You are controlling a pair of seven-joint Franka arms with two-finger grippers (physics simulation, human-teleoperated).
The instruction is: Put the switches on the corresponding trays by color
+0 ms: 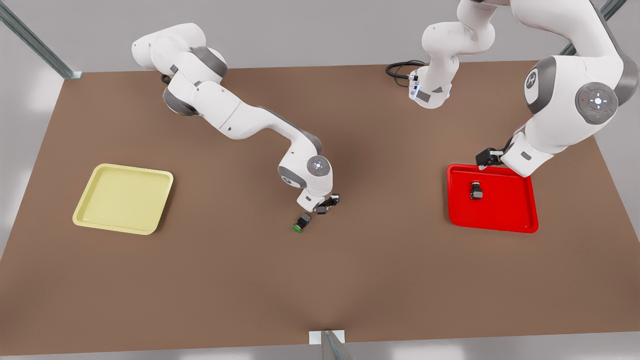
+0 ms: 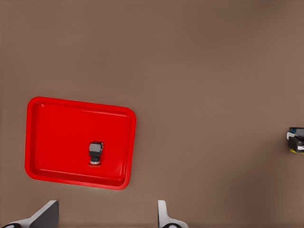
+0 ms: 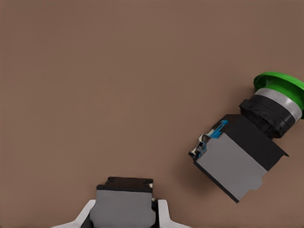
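Observation:
A green-capped switch point(image 1: 301, 222) point(image 3: 247, 152) lies on its side on the brown table near the middle. Just beside it, my right gripper point(image 1: 327, 205) point(image 3: 124, 211) is shut on another switch point(image 3: 124, 199) by its dark body. That switch's cap is hidden in the right wrist view, but a yellow edge shows on it point(image 2: 297, 141) far off in the left wrist view. A third switch point(image 1: 476, 190) point(image 2: 95, 153) lies inside the red tray point(image 1: 492, 225) point(image 2: 57, 137). My left gripper point(image 1: 485, 159) point(image 2: 105, 216) hangs open above that tray's far edge. The pale yellow tray point(image 1: 124, 198) holds nothing.
The two trays sit far apart, yellow at the front view's left and red at its right, with bare brown table point(image 1: 310, 280) between them. A black cable point(image 1: 400, 67) loops at the table's back edge.

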